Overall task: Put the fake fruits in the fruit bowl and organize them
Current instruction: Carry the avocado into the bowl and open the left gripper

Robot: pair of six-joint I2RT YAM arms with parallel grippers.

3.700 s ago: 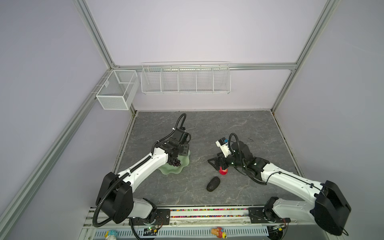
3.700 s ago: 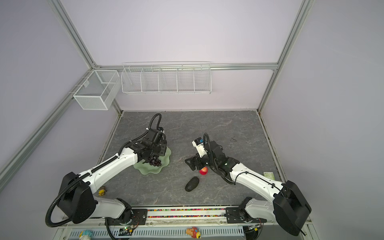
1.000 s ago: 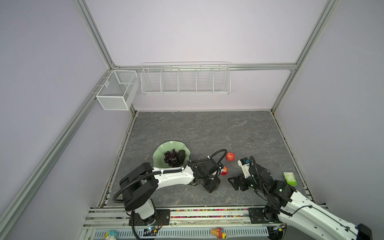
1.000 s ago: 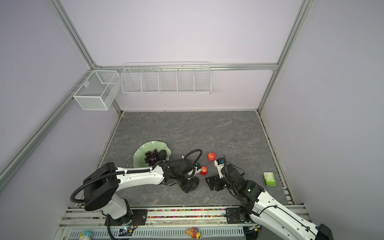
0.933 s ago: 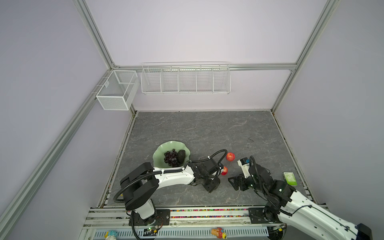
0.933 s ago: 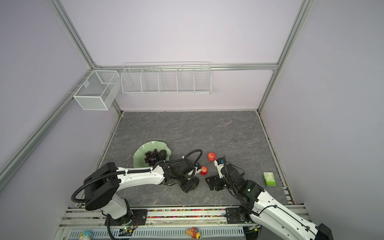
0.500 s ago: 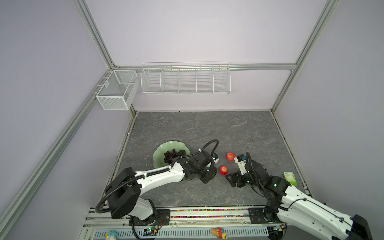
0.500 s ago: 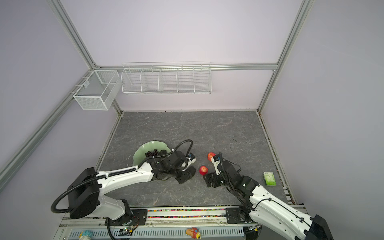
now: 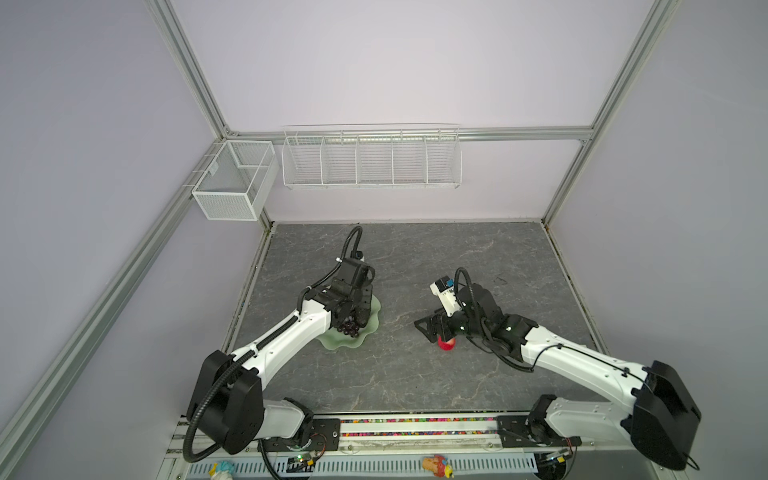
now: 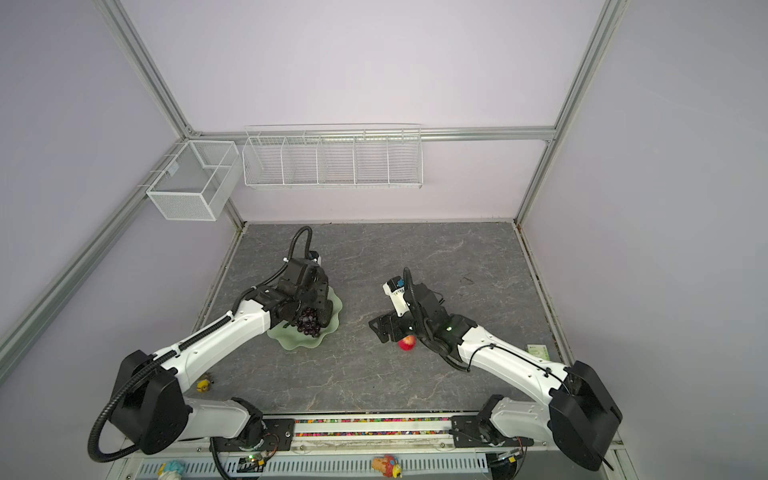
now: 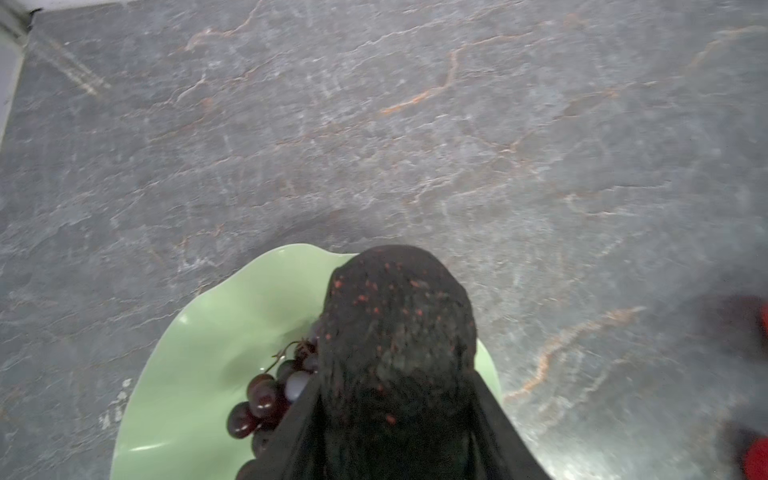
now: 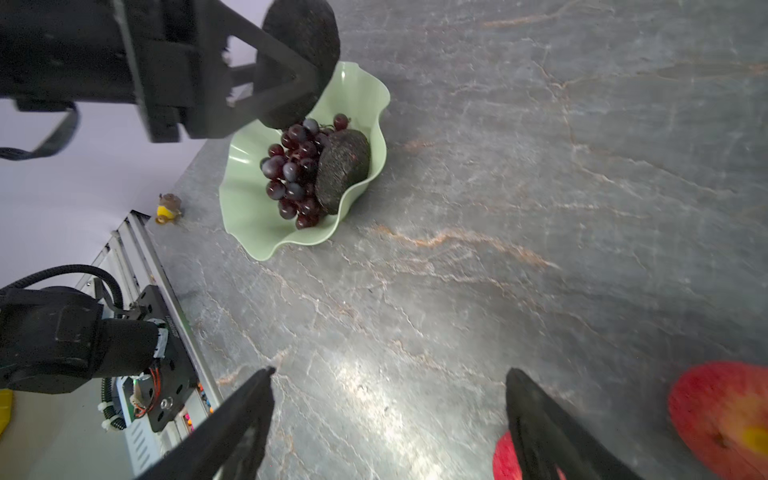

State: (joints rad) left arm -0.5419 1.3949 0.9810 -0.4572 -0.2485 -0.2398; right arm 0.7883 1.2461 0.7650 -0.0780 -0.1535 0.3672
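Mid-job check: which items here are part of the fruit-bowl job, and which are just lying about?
Job: fruit bowl, grapes, avocado in bowl, held avocado, apple, second apple.
Lying about: yellow toy figure, wire rack, mesh basket, small green box.

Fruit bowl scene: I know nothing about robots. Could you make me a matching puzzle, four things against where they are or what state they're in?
Things
1. grapes
2. red apple
3. left end effector
4. right end effector

Places or states
A. open, holding nothing
B. on the bare table
C. in the green bowl, next to an avocado
D. shut on a second avocado, held over the bowl

Pairs: 1-C, 2-B, 3-D, 4-A
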